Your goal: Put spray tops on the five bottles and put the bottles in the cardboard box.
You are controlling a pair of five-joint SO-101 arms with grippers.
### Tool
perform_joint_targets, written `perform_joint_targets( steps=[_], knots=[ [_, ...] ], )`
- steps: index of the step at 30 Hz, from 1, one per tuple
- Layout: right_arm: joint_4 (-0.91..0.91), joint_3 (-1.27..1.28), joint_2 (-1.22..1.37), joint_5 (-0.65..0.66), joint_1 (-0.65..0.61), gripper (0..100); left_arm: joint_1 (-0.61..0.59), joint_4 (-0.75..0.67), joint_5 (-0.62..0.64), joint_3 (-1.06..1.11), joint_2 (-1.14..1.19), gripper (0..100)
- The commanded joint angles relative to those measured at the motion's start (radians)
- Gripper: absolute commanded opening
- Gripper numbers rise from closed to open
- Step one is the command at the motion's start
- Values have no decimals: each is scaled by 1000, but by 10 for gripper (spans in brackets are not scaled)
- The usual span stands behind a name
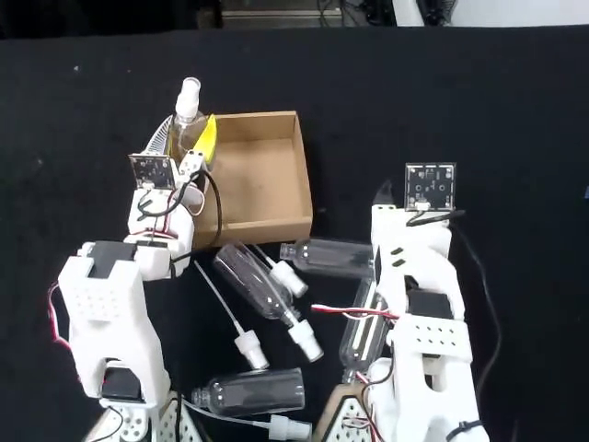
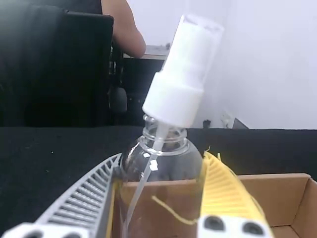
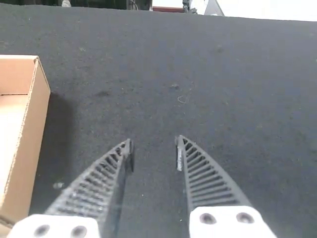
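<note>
**Fig.** Your L gripper (image 2: 161, 163): jaws clenched on a bottle (image 2: 158, 198). The clear body stands upright btwn the grey and yellow jaws, w/ a spray top (image 2: 179, 79) seated on the neck above the jaw tips. The box (image 1: 267, 227) sits just beside the yellow jaw. You can't tell if the bottle is inside its wall.

Your R gripper (image 3: 153, 148): jaws released, spread apart over the table (image 3: 198, 74).

Four other bottles (image 1: 256, 279) lie behind both jaw pairs, btwn the arms, w/ loose spray tops (image 1: 250, 348) among them.
</note>
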Motion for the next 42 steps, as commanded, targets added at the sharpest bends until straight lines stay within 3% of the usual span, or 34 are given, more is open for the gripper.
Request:
perform_joint_targets(
  steps=[1,21,28,33,42],
  knots=[
    [-29,-12,50,9,-15,124,-7,-23,9,-56,3,30],
    [-29,-12,50,9,-15,124,-7,-18,3,-116,77,32],
    [-29,-12,50,9,-15,124,-7,-17,3,-113,77,228],
    [-29,-12,50,9,-15,124,-7,-17,3,-111,72,219],
    [-29,-12,50,9,-15,124,-8,-15,2,-111,72,296]
  ],
)
